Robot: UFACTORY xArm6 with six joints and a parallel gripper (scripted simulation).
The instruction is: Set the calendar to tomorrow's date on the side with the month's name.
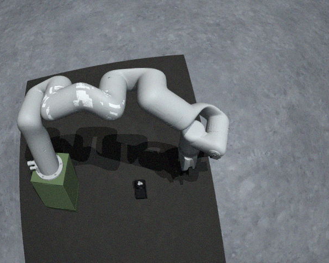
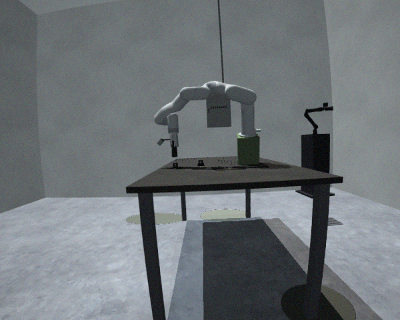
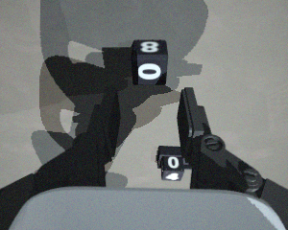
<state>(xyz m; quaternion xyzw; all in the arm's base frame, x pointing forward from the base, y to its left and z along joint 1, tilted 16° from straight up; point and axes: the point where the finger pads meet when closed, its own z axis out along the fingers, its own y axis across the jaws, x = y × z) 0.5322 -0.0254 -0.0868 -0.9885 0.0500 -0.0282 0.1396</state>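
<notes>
The table (image 1: 102, 226) is a dark, matt slab filling the middle of the top view; the arm (image 1: 159, 98), pale, smooth and tubular, snakes across it from a green box base (image 1: 57, 187) at lower left to right of centre. The gripper (image 3: 149, 98) hangs clear above the table, its black jaws about half apart with nothing between them. The tray (image 1: 141, 193), small, black and oblong, lies below centre of the top view, its long axis up-down in frame, to lower left of the gripper; one cube (image 1: 139, 183) sits in its upper end, a white 4 on top. The loose cube (image 3: 149, 62), black, sharp-edged, white 8 and 0 showing, stands on the table outside the tray; in the wrist view it sits upper centre, just past the fingertips and in line with their gap, so I judge a straight descent would straddle it.
</notes>
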